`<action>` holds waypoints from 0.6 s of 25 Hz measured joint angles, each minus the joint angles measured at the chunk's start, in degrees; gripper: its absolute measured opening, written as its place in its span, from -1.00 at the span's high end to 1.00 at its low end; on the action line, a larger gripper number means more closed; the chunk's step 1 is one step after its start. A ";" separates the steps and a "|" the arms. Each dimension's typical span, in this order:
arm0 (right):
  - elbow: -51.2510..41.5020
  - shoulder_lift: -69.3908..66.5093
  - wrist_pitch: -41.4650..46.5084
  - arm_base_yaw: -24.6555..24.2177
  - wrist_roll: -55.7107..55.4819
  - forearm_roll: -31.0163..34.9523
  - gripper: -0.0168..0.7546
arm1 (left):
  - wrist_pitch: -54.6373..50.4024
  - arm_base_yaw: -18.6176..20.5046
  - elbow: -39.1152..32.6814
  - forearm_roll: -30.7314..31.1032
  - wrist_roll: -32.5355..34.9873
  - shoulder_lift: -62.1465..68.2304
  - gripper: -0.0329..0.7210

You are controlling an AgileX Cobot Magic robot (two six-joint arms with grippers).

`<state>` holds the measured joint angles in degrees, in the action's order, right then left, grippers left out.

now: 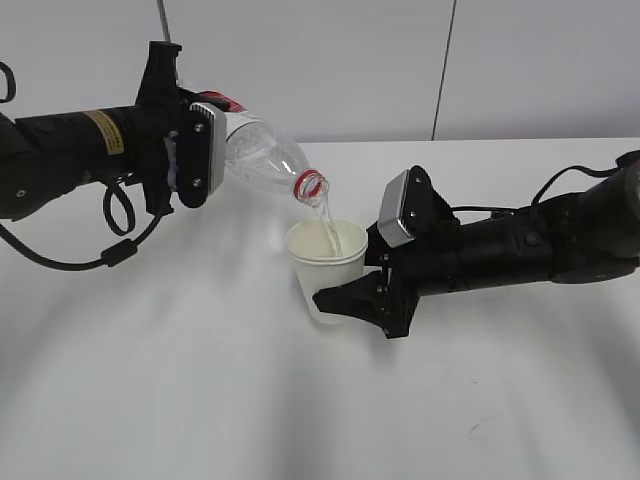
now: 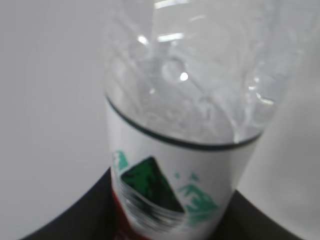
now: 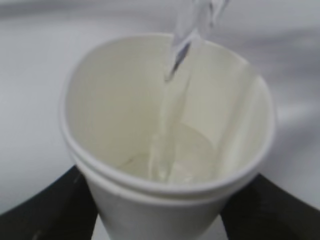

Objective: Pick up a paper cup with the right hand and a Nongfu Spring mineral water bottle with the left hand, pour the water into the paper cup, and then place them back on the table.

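Pour under way: both pickups look done, the put-down of both items still to come. The paper cup (image 1: 326, 262) is the landmark here. It is held off the bench (image 1: 200, 400) in the right hand's tool (image 1: 352, 296), black fingers closed round its lower wall from the cup's right side. Up and to the cup's left, the Nongfu Spring mineral water bottle (image 1: 262, 157) lies steeply tipped, neck with red ring directly over the cup's rim, its labelled base end clamped in the left hand's tool (image 1: 192, 150). A thin stream of the water (image 1: 326, 222) drops from the mouth into the cup. Judged stage: mid-pour, cup only shallowly filled, a good share of water left in the bottle (how much is meant to go in, the task does not say). Left to do: right the bottle, set cup and bottle back on the bench, release. View differences: exterior view alone gives the whole geometry, both arms, bottle mouth over rim. Right wrist view looks down into the cup (image 3: 167, 135) and shows what the exterior cannot: the stream (image 3: 172, 105) striking a shallow pool at the bottom, and a doubled rim line, possibly two nested cups. Left wrist view is filled by the bottle (image 2: 185, 150), label with green mountain motif, water sloshing in the clear part; no cup visible there
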<state>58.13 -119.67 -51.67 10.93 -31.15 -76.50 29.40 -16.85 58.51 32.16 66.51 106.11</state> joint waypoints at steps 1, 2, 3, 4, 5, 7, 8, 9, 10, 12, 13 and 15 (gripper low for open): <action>0.00 0.00 0.00 0.00 0.00 0.06 -0.34 | 0.04 0.00 0.00 0.00 0.00 0.00 0.11; 0.00 0.00 0.00 0.00 0.00 0.06 -0.34 | 0.04 0.00 0.00 0.00 0.00 0.00 0.11; 0.00 0.00 0.00 0.00 0.00 0.06 -0.34 | 0.04 0.00 0.00 0.00 0.00 0.00 0.11; 0.00 0.00 0.00 0.00 0.00 0.06 -0.34 | 0.04 0.00 0.00 0.00 0.00 0.00 0.11; 0.00 0.00 0.00 0.00 0.00 0.06 -0.34 | 0.07 0.00 0.00 0.00 0.00 0.00 0.11; 0.00 0.00 0.00 0.00 0.00 0.06 -0.34 | 0.12 0.00 0.00 0.00 0.00 0.00 0.11; 0.00 0.00 0.00 0.00 0.00 0.06 -0.34 | 0.17 0.00 0.00 0.00 0.00 0.00 0.11; 0.00 0.00 0.00 0.00 0.00 0.06 -0.34 | 0.19 0.00 0.00 0.05 0.00 0.00 0.11; 0.00 0.00 0.00 0.00 0.00 0.06 -0.34 | 0.21 0.00 0.00 0.05 0.00 0.00 0.11; 0.00 0.00 0.12 0.00 0.00 -0.03 -0.34 | 0.25 0.00 0.11 0.60 0.00 0.00 0.11; 0.00 0.00 0.12 0.00 0.00 -0.03 -0.34 | 0.25 0.00 0.11 0.98 0.00 0.00 0.11; 0.00 0.00 0.12 0.00 0.00 -0.03 -0.34 | 0.40 0.00 0.11 1.83 0.00 0.00 0.11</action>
<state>58.13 -119.67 -51.55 10.93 -31.15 -76.52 29.79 -16.85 58.61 33.99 66.51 106.11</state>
